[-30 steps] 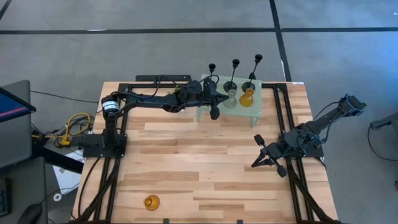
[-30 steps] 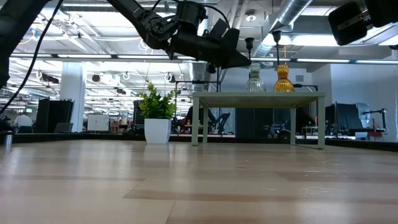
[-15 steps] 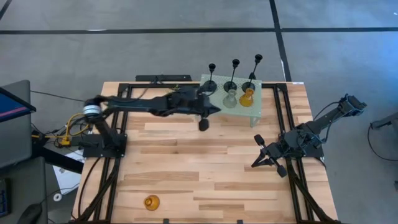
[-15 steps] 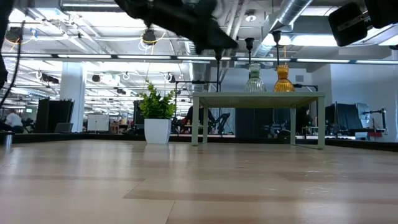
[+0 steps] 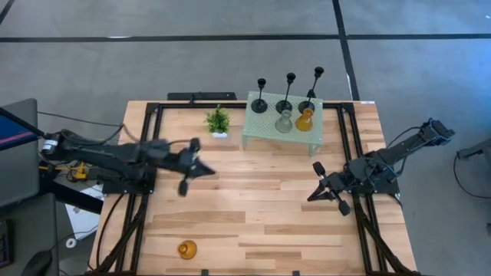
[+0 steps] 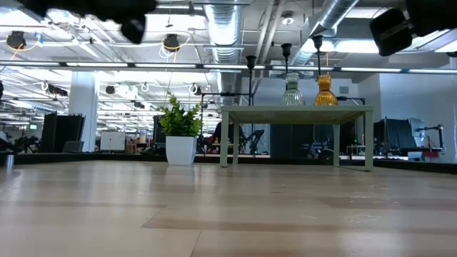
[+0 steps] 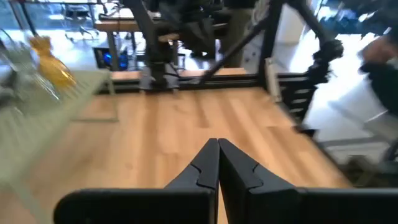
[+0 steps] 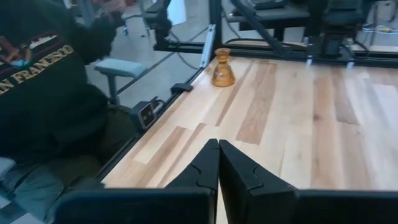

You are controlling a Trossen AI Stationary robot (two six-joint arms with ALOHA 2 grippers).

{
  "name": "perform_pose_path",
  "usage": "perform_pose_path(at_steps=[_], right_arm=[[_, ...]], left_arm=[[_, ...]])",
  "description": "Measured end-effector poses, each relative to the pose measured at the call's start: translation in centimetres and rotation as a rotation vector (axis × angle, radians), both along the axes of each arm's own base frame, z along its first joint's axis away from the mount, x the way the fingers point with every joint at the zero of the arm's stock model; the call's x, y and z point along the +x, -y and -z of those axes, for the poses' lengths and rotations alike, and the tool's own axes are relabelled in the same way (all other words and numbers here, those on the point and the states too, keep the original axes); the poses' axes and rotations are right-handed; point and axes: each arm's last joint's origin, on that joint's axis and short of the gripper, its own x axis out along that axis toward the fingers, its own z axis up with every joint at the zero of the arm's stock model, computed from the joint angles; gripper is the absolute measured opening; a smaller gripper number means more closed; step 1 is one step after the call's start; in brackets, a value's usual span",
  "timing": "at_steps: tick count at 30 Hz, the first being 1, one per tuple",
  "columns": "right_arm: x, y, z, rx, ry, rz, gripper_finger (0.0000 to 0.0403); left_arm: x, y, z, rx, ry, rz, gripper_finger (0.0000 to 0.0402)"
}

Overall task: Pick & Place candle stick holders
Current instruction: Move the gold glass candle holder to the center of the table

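Three black thin-stemmed holders (image 5: 288, 92) stand on their round bases along the far side of the pale green mesh stand (image 5: 265, 130). A clear-grey glass holder (image 5: 284, 121) and an amber glass holder (image 5: 304, 119) also stand on it. A second amber holder (image 5: 186, 248) stands upright on the table near the front left, and shows in the right wrist view (image 8: 222, 67). My left gripper (image 5: 212, 173) is shut and empty, above the table's left middle, pointing right. My right gripper (image 5: 310, 197) is shut and empty at the right side, pointing toward the near left.
A small green potted plant (image 5: 218, 121) stands left of the stand. Dark frame rails (image 5: 146, 192) run along the table's left and right sides. A person in a dark sweatshirt (image 8: 43, 93) sits just beyond the table's edge. Bare wood (image 5: 253, 207) lies between the grippers.
My left gripper has drawn back from the left end of the mesh stand, swinging toward the table's left and near edges, empty and shut. The holders on the stand have stayed where they were.
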Motion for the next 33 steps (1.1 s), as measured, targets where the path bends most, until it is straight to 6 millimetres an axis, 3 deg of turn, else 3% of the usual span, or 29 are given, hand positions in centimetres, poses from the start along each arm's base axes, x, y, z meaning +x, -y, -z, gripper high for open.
perform_pose_path(at_steps=[5, 13, 24, 33], right_arm=[[0.5, 0.8, -0.3, 0.013, 0.029, 0.064, 0.0], [1.7, 2.1, -1.2, 0.052, 0.133, 0.169, 0.0], [5.3, 2.5, -0.6, 0.078, 0.214, 0.24, 0.0], [7.2, 2.1, 0.1, 0.098, 0.271, 0.24, 0.0]], left_arm=[[-2.6, 1.9, 1.8, -0.145, 0.007, 0.025, 0.0003], [-3.4, 5.0, 2.9, -0.131, -0.062, 0.205, 0.0003], [-3.2, 9.4, 5.8, -0.266, -0.356, 0.358, 0.0004], [-5.6, 12.9, 7.1, -0.499, -0.629, 0.526, 0.0004]])
